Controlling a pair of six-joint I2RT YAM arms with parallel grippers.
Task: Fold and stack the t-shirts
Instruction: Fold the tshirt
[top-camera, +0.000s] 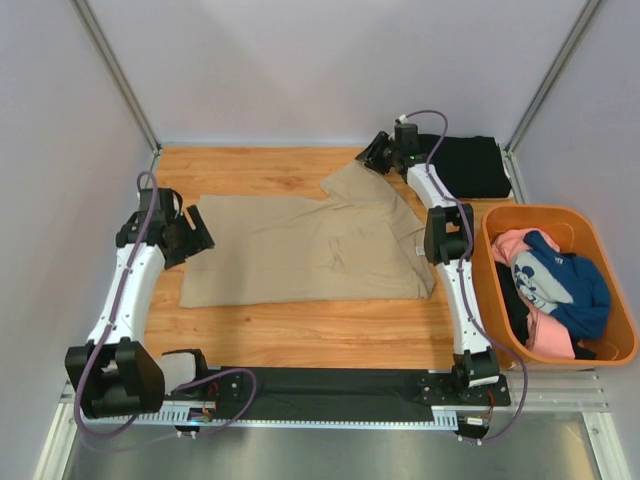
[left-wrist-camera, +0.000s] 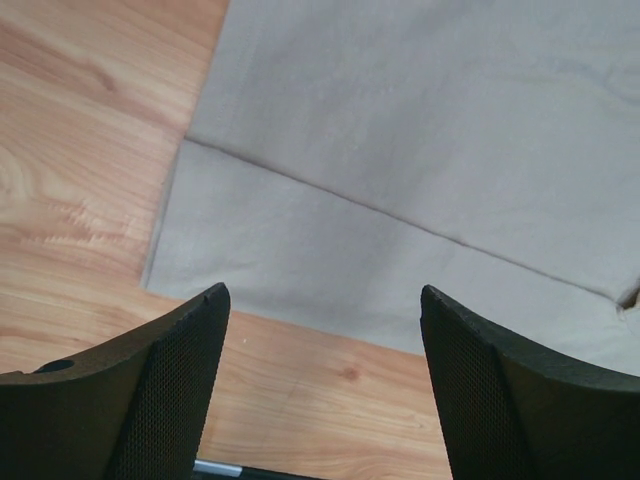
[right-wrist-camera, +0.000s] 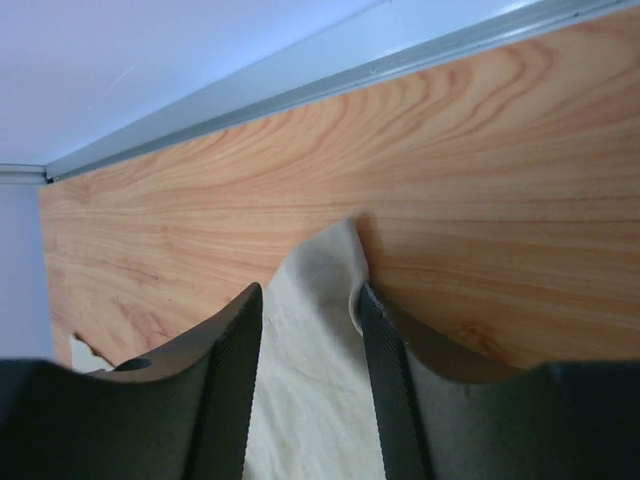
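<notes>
My left gripper hangs released above the left edge of the tan t-shirt, partly folded mid-table. My right gripper straddles its far right sleeve; whether clenched, I cannot tell

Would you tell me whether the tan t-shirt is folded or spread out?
Partly folded: the tan t-shirt lies across the table, with one sleeve tip between the right gripper's fingers.

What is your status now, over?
Left tool open, by tan t-shirt edge. Right tool astride its far corner, grip unclear. Nothing in the way.
</notes>
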